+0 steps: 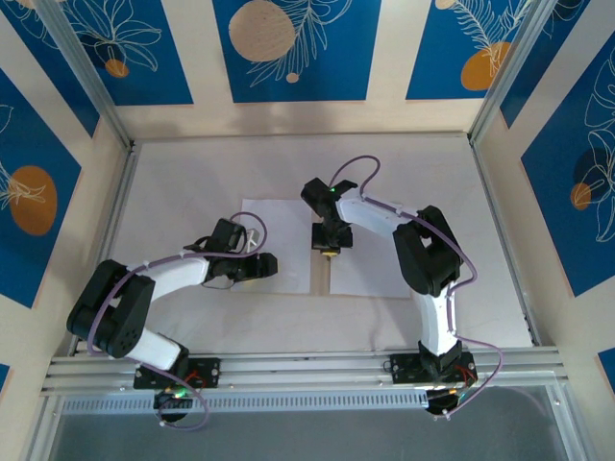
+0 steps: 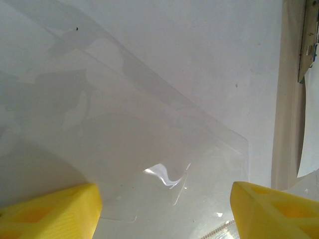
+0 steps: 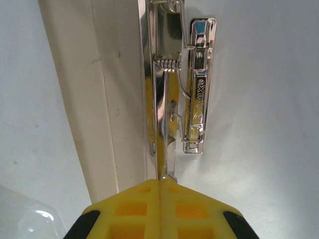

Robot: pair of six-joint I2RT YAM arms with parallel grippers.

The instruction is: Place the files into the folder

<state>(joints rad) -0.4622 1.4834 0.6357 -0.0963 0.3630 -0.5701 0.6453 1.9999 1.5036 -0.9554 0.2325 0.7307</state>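
Observation:
The folder [image 1: 370,279] lies open and flat mid-table, white inside, with a beige spine strip [image 3: 94,99] between its halves. Its chrome clip [image 3: 197,89] sits by the spine, with a thin lever raised. My right gripper [image 3: 160,185] is shut on that lever's tip, over the spine [image 1: 329,252]. My left gripper [image 1: 272,264] hovers open over the left white half [image 1: 283,221], yellow fingers [image 2: 55,211] wide apart and holding nothing. Beneath them lies a thin glossy, nearly see-through sheet [image 2: 149,144]. I cannot tell the files from the folder's white faces.
The clip [image 2: 308,45] and spine strip [image 2: 286,99] run along the right edge of the left wrist view. An aluminium rail [image 1: 307,370] borders the near edge of the table. Walls with blue panels [image 1: 288,48] close in the back and sides.

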